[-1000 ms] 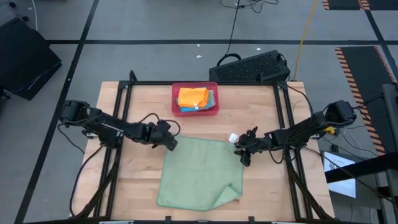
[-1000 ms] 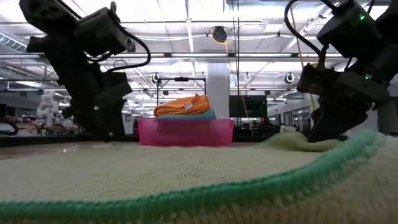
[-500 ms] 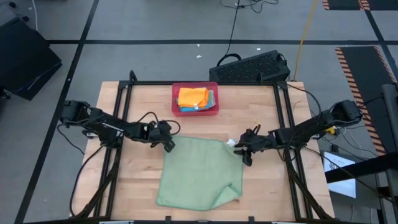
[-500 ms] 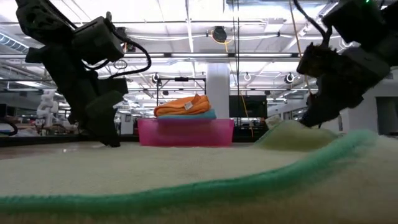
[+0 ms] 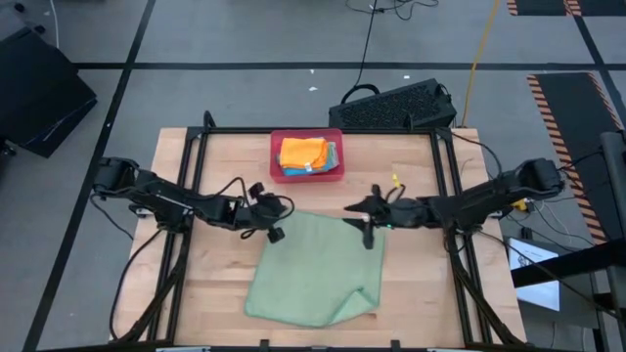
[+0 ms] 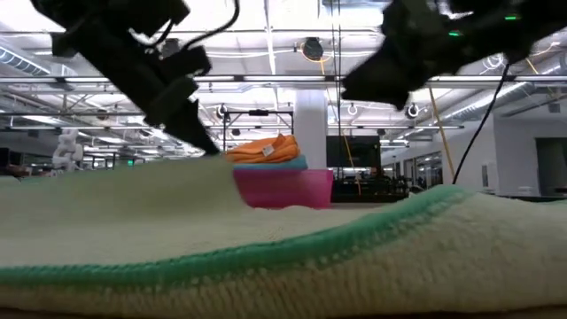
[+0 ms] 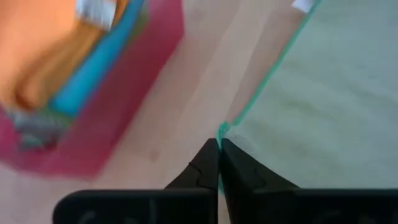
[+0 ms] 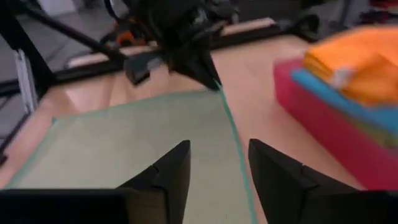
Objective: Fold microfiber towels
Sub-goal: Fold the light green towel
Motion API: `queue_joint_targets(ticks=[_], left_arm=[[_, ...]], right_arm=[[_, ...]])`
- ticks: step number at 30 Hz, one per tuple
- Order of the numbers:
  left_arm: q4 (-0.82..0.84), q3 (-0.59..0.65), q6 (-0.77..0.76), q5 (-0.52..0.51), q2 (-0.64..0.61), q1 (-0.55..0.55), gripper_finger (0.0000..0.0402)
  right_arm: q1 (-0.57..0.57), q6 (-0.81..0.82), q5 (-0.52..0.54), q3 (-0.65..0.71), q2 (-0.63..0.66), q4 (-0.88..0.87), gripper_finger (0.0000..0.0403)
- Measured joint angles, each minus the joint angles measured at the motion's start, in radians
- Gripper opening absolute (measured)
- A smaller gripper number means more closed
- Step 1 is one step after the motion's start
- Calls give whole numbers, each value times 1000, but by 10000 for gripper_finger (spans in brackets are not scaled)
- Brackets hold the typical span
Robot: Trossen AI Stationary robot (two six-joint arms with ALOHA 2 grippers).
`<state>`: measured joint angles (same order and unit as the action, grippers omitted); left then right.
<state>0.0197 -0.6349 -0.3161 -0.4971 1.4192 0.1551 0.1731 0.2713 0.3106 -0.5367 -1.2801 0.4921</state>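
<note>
A light green microfiber towel (image 5: 318, 269) with a teal hem lies spread on the near half of the wooden table. My left gripper (image 5: 275, 233) is shut on its far left corner, which is raised off the table (image 6: 210, 149). My right gripper (image 5: 364, 230) hovers open above the towel's far right part and points toward the left gripper. Nothing hangs from it in the low view (image 6: 345, 91), and its fingers (image 8: 174, 165) stand apart over the cloth. More towels, orange (image 5: 301, 152) on blue, lie folded in the pink-red tray (image 5: 333, 135). My left gripper pinches the green towel's far left corner (image 7: 222, 129) between its two shut fingers, right at the teal hem. The fingers come from the table's left, slanting downward. The corner is lifted clear, and the towel slopes down from it onto the table.
The pink-red tray stands at the far middle of the table. A black keyboard-like box (image 5: 396, 106) sits past the far right corner. Black frame rails (image 5: 445, 186) run along the table's left, right and far sides. Bare wood (image 5: 220, 293) shows left of the towel.
My left gripper has shut on the towel's far left corner and raised it, rolling its wrist; the rest of the towel stays on the table. My right gripper has risen and swung toward the table's left over the towel, tipping nearer to level; the far right corner no longer hangs from it.
</note>
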Motion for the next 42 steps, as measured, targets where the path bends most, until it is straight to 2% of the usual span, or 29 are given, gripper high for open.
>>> queue_joint_targets(ticks=[5,10,14,17,19,23,27,30,32,35,38,42], left_arm=[[-3,-78,175,-46,1,39,6],[8,-119,285,-58,1,83,11],[-10,-128,308,-36,1,107,7],[-27,-128,296,-29,1,115,5],[-29,-128,295,-27,1,115,10],[-46,-128,291,-18,1,115,8],[-84,-128,256,-27,1,116,8],[-109,-128,184,-33,1,116,38],[-98,-128,107,-30,1,116,75],[-47,-128,-25,-30,1,143,140],[69,-128,-226,-26,1,188,200],[236,-128,-515,-20,8,285,254]], right_arm=[[-99,-72,-179,-158,-213,42,186],[-163,-160,-348,-291,-393,46,202],[-195,-215,-404,-357,-476,63,205],[-213,-238,-486,-409,-521,73,203],[-218,-239,-523,-430,-538,67,198],[-220,-266,-529,-471,-567,58,173],[-221,-293,-551,-481,-574,64,114],[-220,-327,-552,-482,-574,55,49],[-220,-347,-551,-481,-574,54,14],[-220,-366,-551,-479,-560,39,11],[-220,-401,-551,-477,-519,-26,5],[-218,-462,-547,-478,-457,-130,3]])
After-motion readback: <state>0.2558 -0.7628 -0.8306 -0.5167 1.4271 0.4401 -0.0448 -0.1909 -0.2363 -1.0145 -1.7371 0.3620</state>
